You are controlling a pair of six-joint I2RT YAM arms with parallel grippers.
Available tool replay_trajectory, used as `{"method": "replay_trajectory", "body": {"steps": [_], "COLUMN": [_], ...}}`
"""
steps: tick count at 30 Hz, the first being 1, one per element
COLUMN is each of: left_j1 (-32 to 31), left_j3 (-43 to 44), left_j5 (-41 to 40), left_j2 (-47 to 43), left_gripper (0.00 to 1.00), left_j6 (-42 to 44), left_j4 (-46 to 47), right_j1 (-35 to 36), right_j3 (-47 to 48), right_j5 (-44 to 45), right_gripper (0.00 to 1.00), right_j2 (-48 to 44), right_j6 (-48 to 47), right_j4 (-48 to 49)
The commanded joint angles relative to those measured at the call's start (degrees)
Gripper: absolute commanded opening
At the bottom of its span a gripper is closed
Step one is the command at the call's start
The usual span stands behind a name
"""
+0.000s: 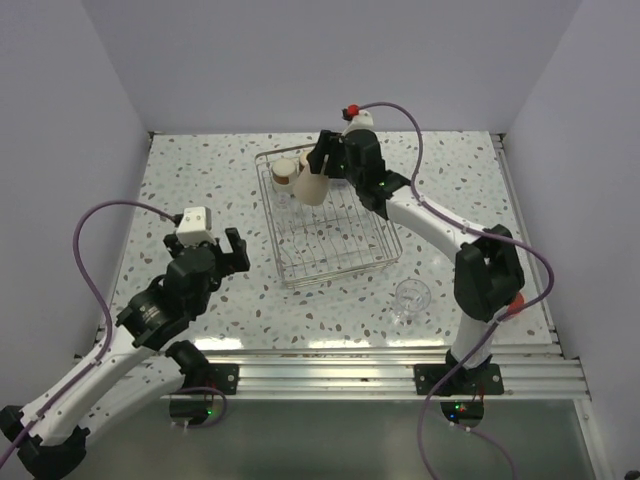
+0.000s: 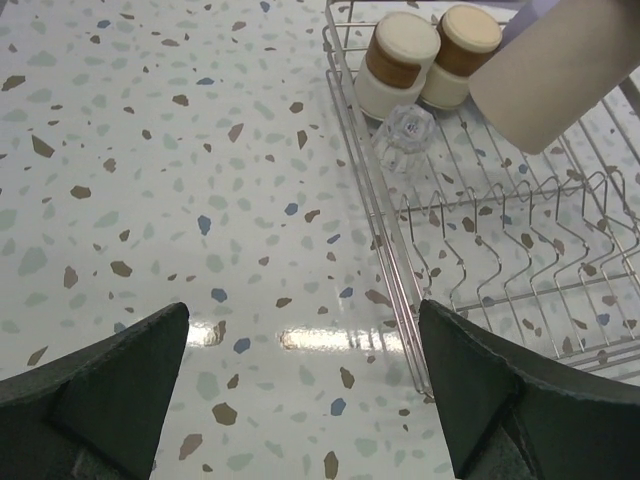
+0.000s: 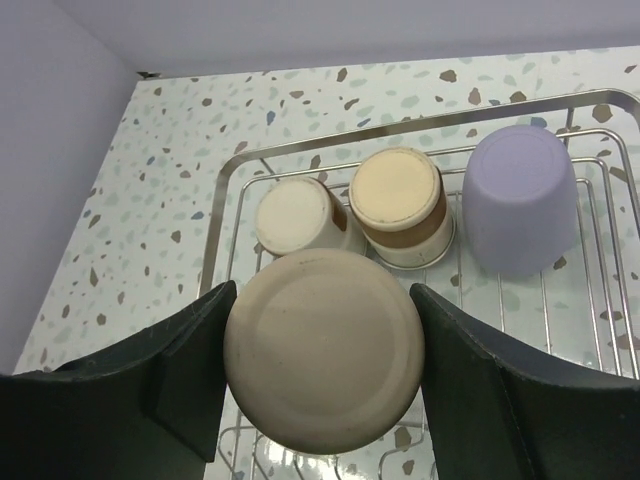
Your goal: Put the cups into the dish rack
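Dish rack [image 1: 335, 250]: one was in view.
Cups: seven were counted in all.
- Beige tumbler [image 3: 322, 350]: one, lower centre of right wrist view.
- Tan-banded cups [image 3: 400, 205]: two, side by side at centre of same view.
- Lavender cup [image 3: 522, 195]: one, upper right.
- Clear glass cups: two. One glass cup [image 2: 405, 135] sat upper centre of left wrist view, other glass cup [image 1: 411, 297] lower right of centre in top view.
- Red cup: one, right side of top view, partly behind right arm.

Grippers: two were seen, left gripper [image 2: 305, 345] and right gripper [image 3: 320, 330].

Upturned cups [image 3: 398, 205] crowd the dish rack's [image 1: 335, 240] far end; its near half lies open.
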Motion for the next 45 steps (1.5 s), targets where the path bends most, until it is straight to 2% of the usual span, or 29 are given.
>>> {"method": "replay_trajectory", "body": {"steps": [1,7,11,17,34,39,42,43,44,45], "left_j1": [0.1,-0.1,0.0,0.0,0.1,0.0,0.0,0.0,0.0,0.0], "left_j3": [0.0,1.7,-1.1,-1.6,-1.6,-1.6,-1.6,-1.6,-1.6,-1.6], "left_j5": [-0.4,1.8,3.0,2.8,3.3,3.1,2.9,2.9,3.0,2.9], "left_j2": [2.1,1.6,-3.8,-6.3,-6.5,-6.6,-6.9,-7.0,-7.1,-7.1], "left_gripper": [1.00,1.00,1.00,1.00,1.00,1.00,1.00,1.00,1.00,1.00], "left_j6": [0.4,-0.4,1.9,2.3,2.4,2.4,2.2,2.2,2.3,2.2], "left_j4": [-2.4,-7.0,-4.1,-3.7,-3.7,-3.8,-4.0,-3.9,-3.9,-4.0], "right_j1": [0.7,1.7,2.2,2.5,6.1,7.3,8.0,8.2,8.4,8.7], "right_j3": [5.2,7.8,9.6,10.5,11.5,11.5,11.6,11.5,11.5,11.5], "right_j5": [4.5,8.0,9.1,10.9,16.0,18.6,19.2,19.3,19.6,20.0], "right_gripper": [0.00,0.00,0.00,0.00,0.00,0.13,0.25,0.30,0.40,0.43], "right_j2": [1.9,6.5,9.5,13.1,16.8,17.0,17.3,17.4,17.4,17.2], "right_j6": [-3.7,-6.6,-7.1,-7.2,-9.7,-11.4,-11.9,-12.1,-12.3,-12.5], "right_j4": [2.3,2.2,2.3,2.8,2.9,2.8,2.8,2.8,2.8,2.8]}}
